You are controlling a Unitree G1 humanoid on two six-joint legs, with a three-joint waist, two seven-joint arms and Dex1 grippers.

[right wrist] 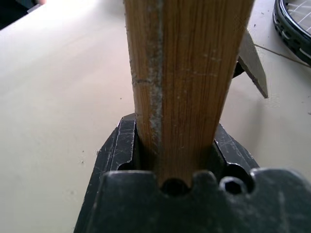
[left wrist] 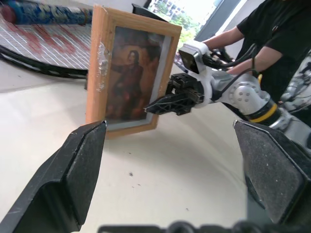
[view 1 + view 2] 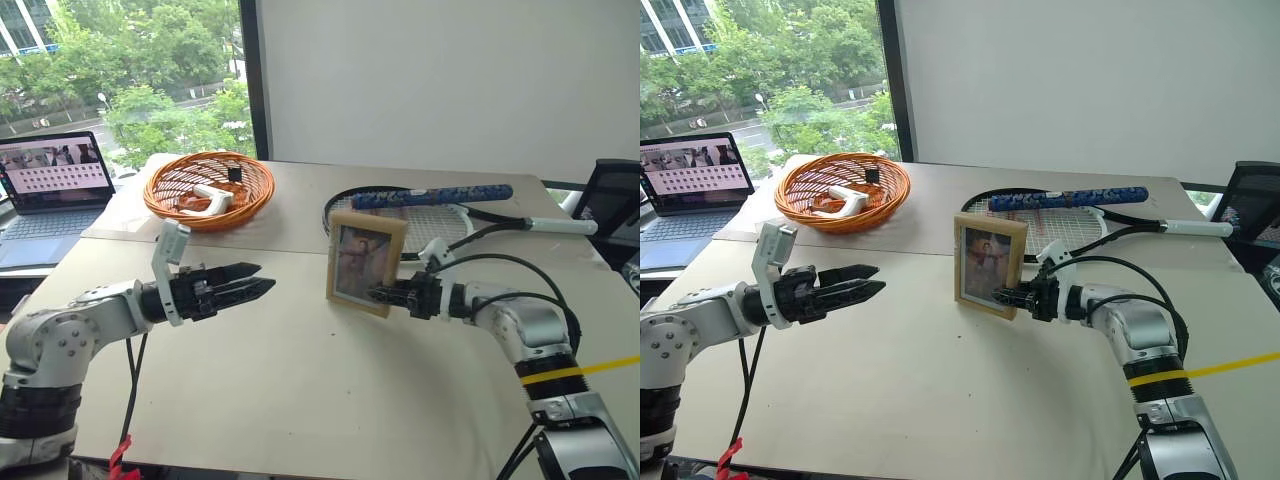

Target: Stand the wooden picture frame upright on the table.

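I had the wooden picture frame [image 3: 990, 265] pinched by its side edge in my right fingers [image 3: 1012, 296], the two black fingers closed on the light wood from either face, as my right wrist view showed with the wood wedged deep between them. The frame stood upright, portrait side toward me, in the middle of the counter [image 3: 940, 400], just in front of the tennis racket [image 3: 1080, 215] and well apart from the orange basket [image 3: 842, 190] at the far left. Its lower edge looked to be on the counter or very close above it; I could not tell for certain from these angles whether it carried its own weight. A grey flap behind the wood in the right wrist view may have been the fold-out stand, swung out.

My left fingers [image 3: 240, 282] were spread wide and held nothing, hovering level over the counter, pointed at the frame but well short of it.

I judged this the placing step, nearly done: the frame was vertical and only needed to be left standing. The next move called for settling the bottom edge and the stand's foot flat on the counter, then parting my right fingers slowly and drawing straight back without nudging the wood. The risk was a topple if the stand was not properly braced.
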